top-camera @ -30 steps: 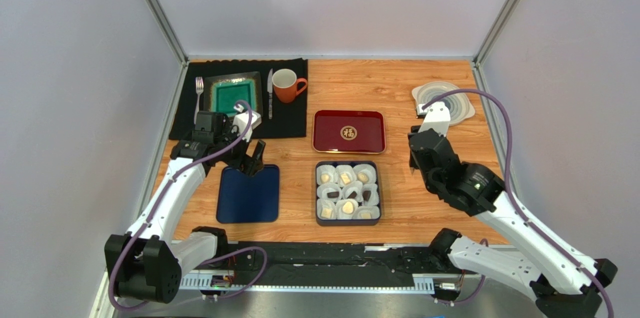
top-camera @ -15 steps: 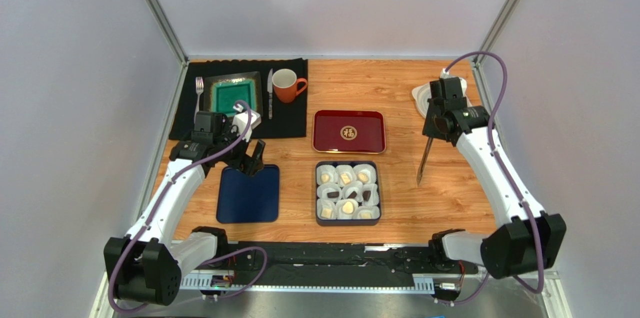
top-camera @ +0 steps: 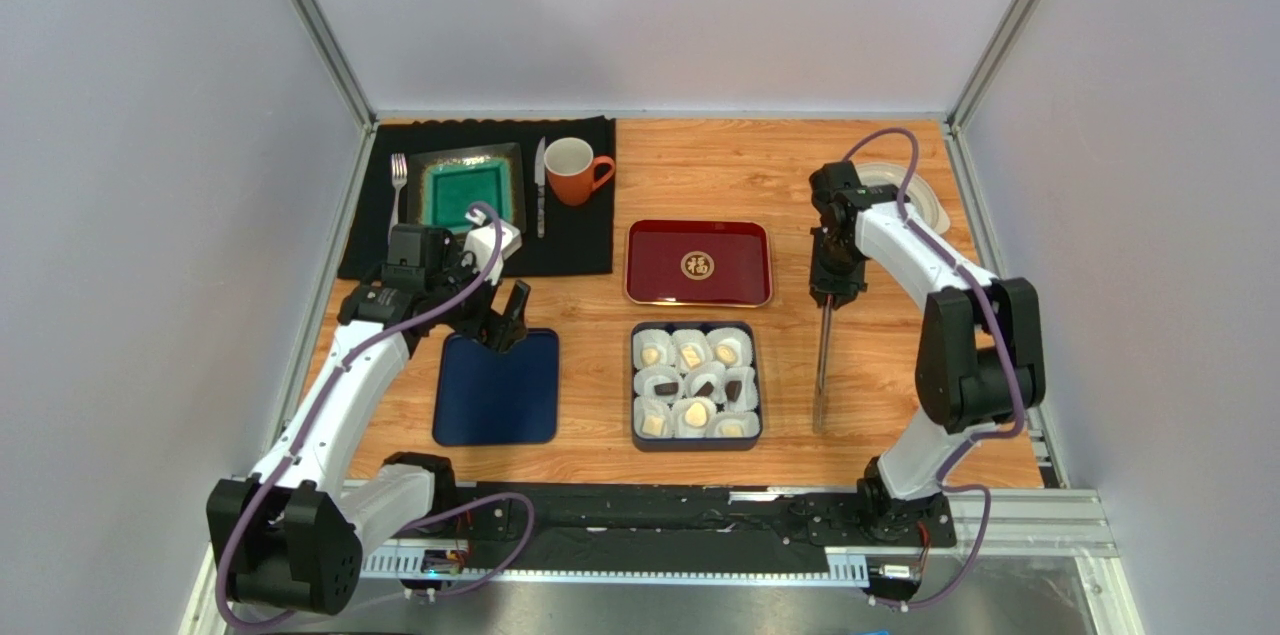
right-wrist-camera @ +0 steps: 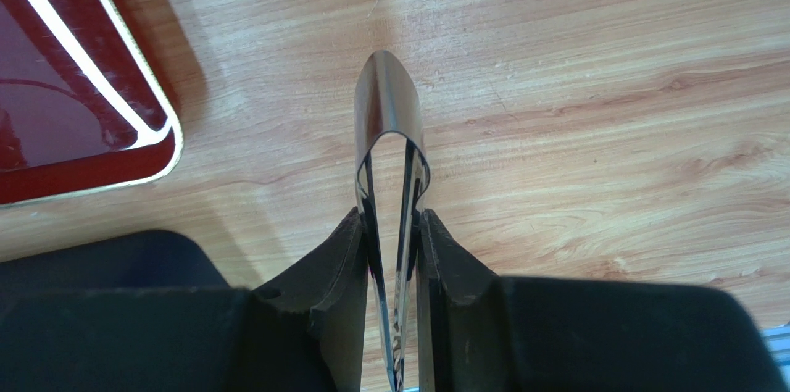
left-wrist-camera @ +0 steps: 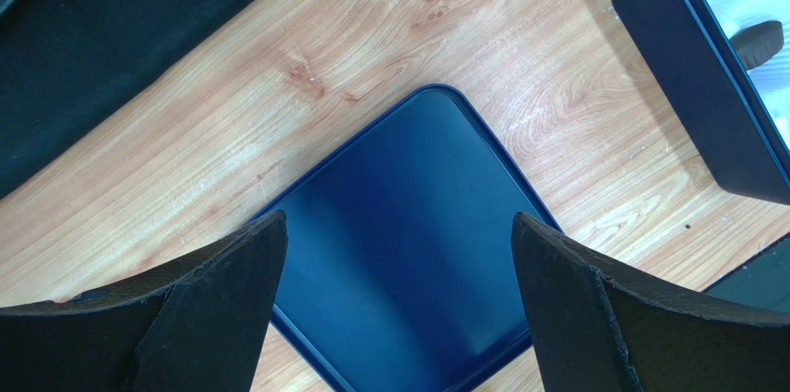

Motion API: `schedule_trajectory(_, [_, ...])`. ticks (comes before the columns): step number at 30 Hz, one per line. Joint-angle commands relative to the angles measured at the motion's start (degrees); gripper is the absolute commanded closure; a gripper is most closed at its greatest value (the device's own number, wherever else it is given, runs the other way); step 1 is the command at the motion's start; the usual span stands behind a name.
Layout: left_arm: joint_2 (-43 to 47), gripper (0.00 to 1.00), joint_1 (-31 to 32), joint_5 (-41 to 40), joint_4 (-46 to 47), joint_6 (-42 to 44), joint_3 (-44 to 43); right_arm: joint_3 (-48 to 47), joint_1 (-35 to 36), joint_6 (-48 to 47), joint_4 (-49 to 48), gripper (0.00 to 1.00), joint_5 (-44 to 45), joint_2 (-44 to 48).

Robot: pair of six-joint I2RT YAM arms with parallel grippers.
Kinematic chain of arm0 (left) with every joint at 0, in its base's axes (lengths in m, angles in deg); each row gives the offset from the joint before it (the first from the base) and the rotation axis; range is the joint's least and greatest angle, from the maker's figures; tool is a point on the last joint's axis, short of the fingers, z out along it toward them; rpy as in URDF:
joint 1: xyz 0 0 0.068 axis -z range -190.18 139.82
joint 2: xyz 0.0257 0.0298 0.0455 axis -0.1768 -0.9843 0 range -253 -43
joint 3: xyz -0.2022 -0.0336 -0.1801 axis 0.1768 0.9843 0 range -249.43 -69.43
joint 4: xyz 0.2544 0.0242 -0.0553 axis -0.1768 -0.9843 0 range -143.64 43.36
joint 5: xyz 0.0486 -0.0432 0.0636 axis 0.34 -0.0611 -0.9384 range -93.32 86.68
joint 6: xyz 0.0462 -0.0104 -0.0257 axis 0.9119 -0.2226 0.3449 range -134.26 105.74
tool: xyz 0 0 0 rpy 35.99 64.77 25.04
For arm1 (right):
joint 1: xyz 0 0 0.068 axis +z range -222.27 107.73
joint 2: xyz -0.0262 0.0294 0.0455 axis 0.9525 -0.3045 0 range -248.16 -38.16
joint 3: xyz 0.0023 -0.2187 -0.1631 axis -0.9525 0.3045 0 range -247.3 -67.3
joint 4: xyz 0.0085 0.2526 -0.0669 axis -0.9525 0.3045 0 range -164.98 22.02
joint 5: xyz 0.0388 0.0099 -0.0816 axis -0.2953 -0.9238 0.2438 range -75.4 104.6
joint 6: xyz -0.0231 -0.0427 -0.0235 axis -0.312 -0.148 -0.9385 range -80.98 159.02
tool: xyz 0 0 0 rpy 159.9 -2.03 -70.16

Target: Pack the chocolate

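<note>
Right gripper (right-wrist-camera: 389, 225) pinches long silver metal tongs (top-camera: 822, 365) that run toward the robot; small brown and cream chocolates (top-camera: 696, 383) lie just left. Left gripper (left-wrist-camera: 399, 225) gapes wide.

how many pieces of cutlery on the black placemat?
2: a fork left of the green plate, a knife between that plate and the orange mug. The tongs in the right hand are off the mat; none seems hidden.

orange mug (top-camera: 570, 170), red tray (top-camera: 661, 263), seemingly a fork (top-camera: 398, 193).
</note>
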Motion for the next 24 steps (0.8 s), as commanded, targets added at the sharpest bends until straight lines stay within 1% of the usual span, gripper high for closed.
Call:
schedule_trajectory(1, [1.6, 0.01, -0.3, -0.3, 1.6, 1.2, 0.6, -4.4, -0.1, 0.1, 0.6, 0.94, 1.0, -4.0])
schedule_trajectory(5, [1.6, 0.01, -0.3, -0.4, 2.1, 1.7, 1.0, -6.3, 0.0, 0.0, 0.6, 0.89, 1.8, -7.3])
schedule_trajectory(7, [0.8, 0.01, -0.3, -0.7, 2.6, 2.0, 1.2, -7.0, 0.0, -0.2, 0.3, 0.88, 2.6, -8.6])
schedule_trajectory(10, [-1.8, 0.01, -0.3, -1.8, 3.8, 3.2, 1.0, -7.9, -0.2, -0.5, 0.7, 0.80, 3.0, -9.9])
schedule_trajectory(11, [-2.6, 0.01, -0.3, -2.6, 4.0, 3.7, 0.9, -8.1, -0.3, -0.4, 0.7, 0.72, 2.8, -10.1])
schedule_trajectory(13, [-4.4, 0.01, -0.3, -5.4, 4.8, 4.8, 1.0, -8.0, -0.2, -0.5, 0.5, 0.66, 2.1, -10.1])
schedule_trajectory(14, [-4.7, 0.01, -0.4, -6.3, 5.1, 5.0, 1.3, -7.9, -0.3, -0.5, 0.4, 0.60, 2.0, -10.1])
schedule_trajectory(15, [-5.1, 0.01, -0.5, -7.3, 5.2, 5.3, 1.3, -7.7, -0.3, -0.5, 0.2, 0.57, 2.2, -10.0])
schedule_trajectory(16, [-5.4, 0.01, -0.9, -8.1, 5.5, 4.7, 2.0, -7.6, -0.4, -0.3, 0.0, 0.47, 2.1, -9.7])
schedule_trajectory(18, [-5.9, 0.01, -2.2, -6.4, 5.4, 2.5, 1.5, -7.6, -0.4, -0.4, -0.3, 0.41, 2.1, -9.3])
schedule_trajectory(19, [-6.2, 0.01, -3.9, -5.1, 5.3, 1.7, 1.2, -7.7, -0.4, -0.2, -0.4, 0.37, 2.3, -8.7])
schedule_trajectory(21, [-7.7, 0.01, -4.8, -6.0, 4.9, 0.1, 0.3, -7.8, -0.3, -0.1, -0.5, 0.35, 2.5, -7.9])
schedule_trajectory(24, [-9.0, 0.01, -5.8, -8.6, 4.6, -0.1, 0.3, -8.3, -0.3, 0.0, -0.3, 0.27, 2.3, -7.1])
